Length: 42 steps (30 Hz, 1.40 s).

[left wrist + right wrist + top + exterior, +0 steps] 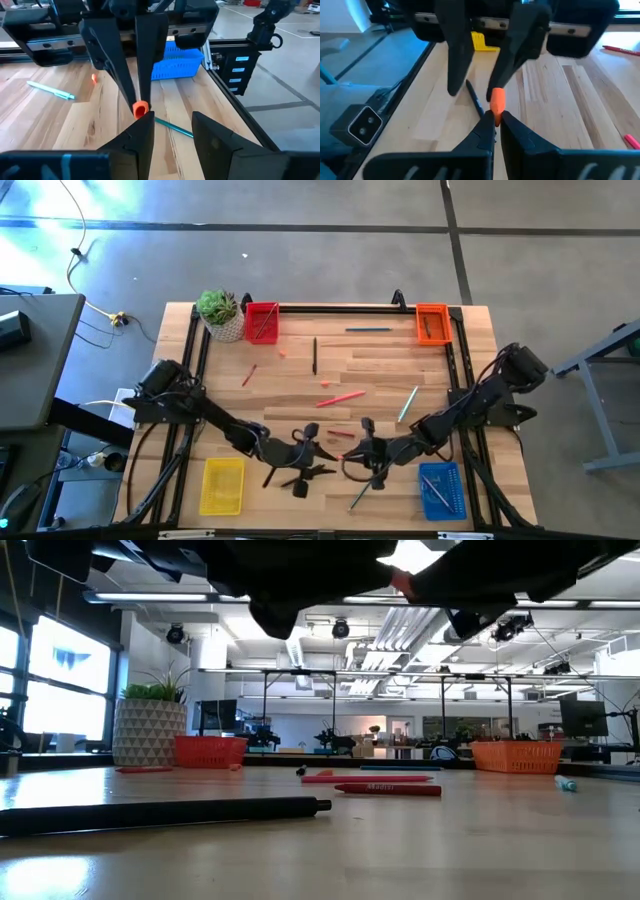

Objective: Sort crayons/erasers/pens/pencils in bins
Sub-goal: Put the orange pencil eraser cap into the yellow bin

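Observation:
Above the table's near middle my two grippers meet tip to tip. My right gripper (496, 117) (358, 450) is shut on a short orange eraser cap. My left gripper (172, 122) (325, 448) faces it, open, and the eraser cap's free end stands beside one of its fingers (145, 127). The bins stand at the table's corners: red (262, 321), orange (432, 323), yellow (223, 485) and blue (441, 490). Pens and pencils lie loose on the wood. My right gripper pinches the eraser cap's near end (496, 112) between its two fingertips. The fingers slant down from the table's right side, and the eraser cap sticks out past them, clear of the table. My left gripper: one finger is close to the eraser cap's free end; whether it touches, I cannot tell.
On the table lie a black pen (314, 355), a pink-red pencil (340, 397), a teal pen (408, 405), a green pencil (358, 495) below the grippers and a red crayon (385, 788). A potted plant (221, 313) stands beside the red bin.

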Available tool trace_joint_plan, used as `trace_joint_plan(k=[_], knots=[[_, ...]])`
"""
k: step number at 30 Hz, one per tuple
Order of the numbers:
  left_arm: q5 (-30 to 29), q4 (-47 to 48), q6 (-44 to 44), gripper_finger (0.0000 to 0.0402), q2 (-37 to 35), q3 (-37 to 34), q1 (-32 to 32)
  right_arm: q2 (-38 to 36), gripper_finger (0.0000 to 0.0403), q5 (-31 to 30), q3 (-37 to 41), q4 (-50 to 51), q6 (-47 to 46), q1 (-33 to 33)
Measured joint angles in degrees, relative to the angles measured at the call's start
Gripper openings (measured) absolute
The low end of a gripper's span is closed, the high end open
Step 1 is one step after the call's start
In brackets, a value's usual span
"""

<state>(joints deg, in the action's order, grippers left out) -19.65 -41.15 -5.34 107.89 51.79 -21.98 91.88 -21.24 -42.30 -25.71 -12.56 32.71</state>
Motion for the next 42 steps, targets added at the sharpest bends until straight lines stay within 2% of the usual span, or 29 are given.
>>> trace_joint_plan(k=[10,17,28,31,35,42], knots=[[-1.19,0.24,-2.04,0.0121,-0.06,0.0,0.11,0.11,0.0002,0.47,-0.02,-2.47,0.2,1.72],[4.03,-2.88,-2.02,0.0122,-0.1,-0.02,0.0,0.11,0.0002,0.46,-0.02,-2.84,0.23,2.19],[3.17,-3.58,-1.9,0.0121,-0.12,2.15,0.04,0.11,0.0002,0.44,-0.01,-4.36,1.12,2.08],[2.7,-1.23,-1.58,0.0119,-0.12,3.2,0.04,0.11,0.0002,0.48,0.0,-5.22,1.84,2.07],[2.65,-0.31,-1.88,0.01,-0.12,3.37,0.04,0.11,0.0002,0.46,0.0,-5.4,2.4,2.06],[2.27,-0.28,-1.08,0.0038,-0.12,3.37,0.21,0.11,0.0002,0.66,0.0,-5.69,2.58,2.08]])
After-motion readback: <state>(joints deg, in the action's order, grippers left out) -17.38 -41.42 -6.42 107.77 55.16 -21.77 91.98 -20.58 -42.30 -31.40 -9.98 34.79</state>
